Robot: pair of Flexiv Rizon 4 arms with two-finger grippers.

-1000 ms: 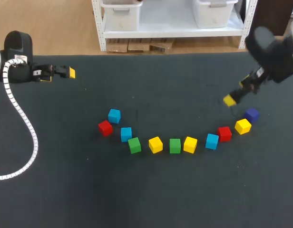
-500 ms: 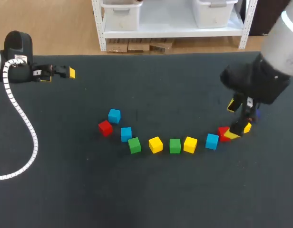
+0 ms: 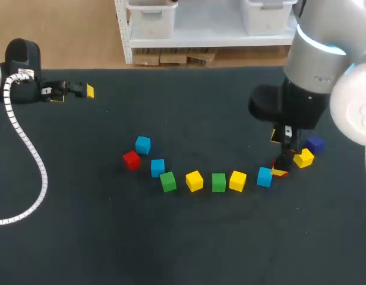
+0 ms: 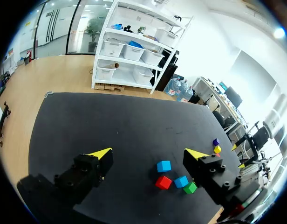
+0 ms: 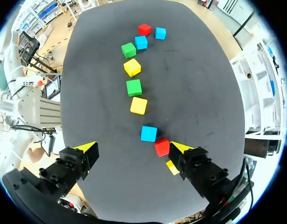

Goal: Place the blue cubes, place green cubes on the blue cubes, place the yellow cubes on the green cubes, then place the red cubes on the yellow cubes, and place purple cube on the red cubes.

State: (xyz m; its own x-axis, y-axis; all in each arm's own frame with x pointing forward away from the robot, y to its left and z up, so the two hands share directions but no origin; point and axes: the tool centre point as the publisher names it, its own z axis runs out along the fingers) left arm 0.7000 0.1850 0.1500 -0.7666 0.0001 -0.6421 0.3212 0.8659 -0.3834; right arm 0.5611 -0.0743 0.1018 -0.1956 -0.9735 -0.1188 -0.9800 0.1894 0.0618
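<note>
While the right hand (image 5: pixel 133 148) hangs spread above the table (image 5: pixel 190 70), a bright blue cube (image 5: pixel 148 133) sits just ahead of its gap, a red cube (image 5: pixel 162 147) beside one finger, and the left hand (image 4: pixel 148 154) gapes too.

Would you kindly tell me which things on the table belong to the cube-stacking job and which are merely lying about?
For the job:
- three blue cubes
- two green cubes
- three yellow cubes
- two red cubes
- one purple cube

Just lying about:
- nothing
</note>
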